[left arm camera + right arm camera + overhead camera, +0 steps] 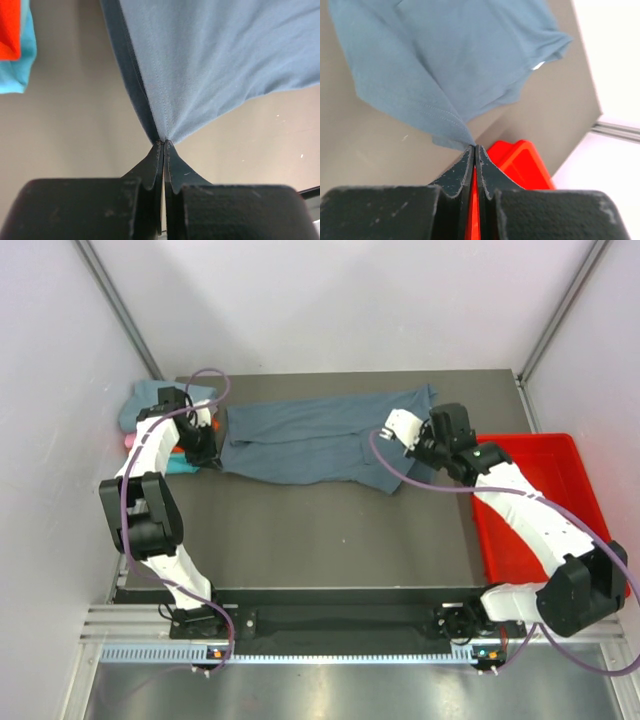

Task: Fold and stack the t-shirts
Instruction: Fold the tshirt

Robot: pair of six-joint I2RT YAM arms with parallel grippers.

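- Closest to the lens in each wrist view are the pinched fingertips: the left gripper (pixel 164 142) is clamped tight on a corner of blue-grey cloth. The right gripper (pixel 473 146) is squeezed onto another edge of the same cloth, with no gap between the jaws on either side.
- What they hold is the slate blue-grey t-shirt (pixel 310 440). It is stretched out as a long band between my two grippers, parallel to the far edge of the table (pixel 330 530) and close to it.
- Its collar end points to the far right corner.
- From the right wrist view I can see the cloth drawn up into a peak at the grip, so I judge that end lifted well off the table; the middle lies flat.
- Other t-shirts sit in a pile at the far left corner: dusty teal (pixel 140 400), with orange (pixel 9 27) over turquoise (pixel 17 75) showing in the left wrist view. My left arm hides much of the pile, so I cannot tell how neat it is.
- A red tray (pixel 530 442) stands past the right edge of the table, apart from the shirt.
- Progress, as I read it: the pile looks done and this shirt is mid-fold. It is narrowed but not yet a small rectangle, so folding it end to end and setting it on the pile remain.
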